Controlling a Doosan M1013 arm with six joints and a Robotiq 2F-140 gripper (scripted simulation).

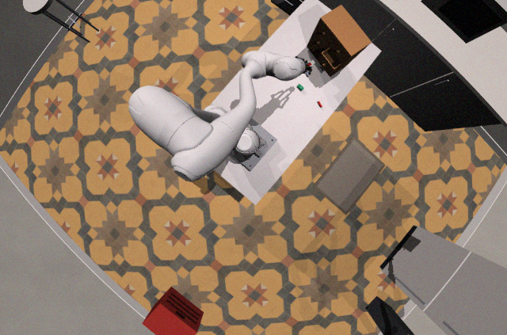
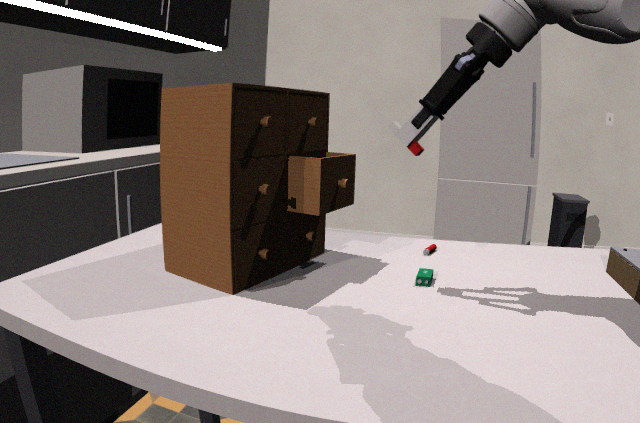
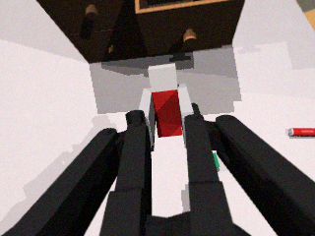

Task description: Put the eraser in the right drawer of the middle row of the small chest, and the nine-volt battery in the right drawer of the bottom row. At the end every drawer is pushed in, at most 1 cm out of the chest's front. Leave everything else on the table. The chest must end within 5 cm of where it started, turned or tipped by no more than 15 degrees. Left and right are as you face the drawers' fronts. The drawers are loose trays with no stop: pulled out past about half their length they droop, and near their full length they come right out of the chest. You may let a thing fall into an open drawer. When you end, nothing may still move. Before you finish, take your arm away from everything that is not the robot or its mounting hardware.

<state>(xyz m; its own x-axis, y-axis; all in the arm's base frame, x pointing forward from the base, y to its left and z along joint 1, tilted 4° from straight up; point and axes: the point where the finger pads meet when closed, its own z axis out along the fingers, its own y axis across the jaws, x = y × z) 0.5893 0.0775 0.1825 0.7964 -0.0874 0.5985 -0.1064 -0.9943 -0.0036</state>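
Observation:
My gripper (image 1: 309, 65) (image 2: 408, 135) (image 3: 165, 99) is shut on the white-and-red eraser (image 2: 415, 148) (image 3: 167, 118), high above the table and out in front of the chest. The chest (image 1: 345, 30) (image 2: 196, 175) stands upright. Its right middle drawer (image 2: 331, 193) (image 3: 148, 10) is pulled out and looks roughly level; its inside floor is hidden. The right bottom drawer (image 2: 302, 247) (image 3: 214, 35) looks pushed in, as do the others seen in the exterior view. The green nine-volt battery (image 1: 299, 87) (image 2: 424, 276) lies on the table, mostly hidden behind a finger in the wrist view.
A red cylindrical battery (image 1: 319, 104) (image 2: 430, 249) (image 3: 302, 132) lies on the table, beyond the green battery as the exterior camera sees it. The arm's base stands on a grey plate (image 1: 268, 141) toward the table's other end. Dark kitchen cabinets (image 1: 393, 61) run behind the chest.

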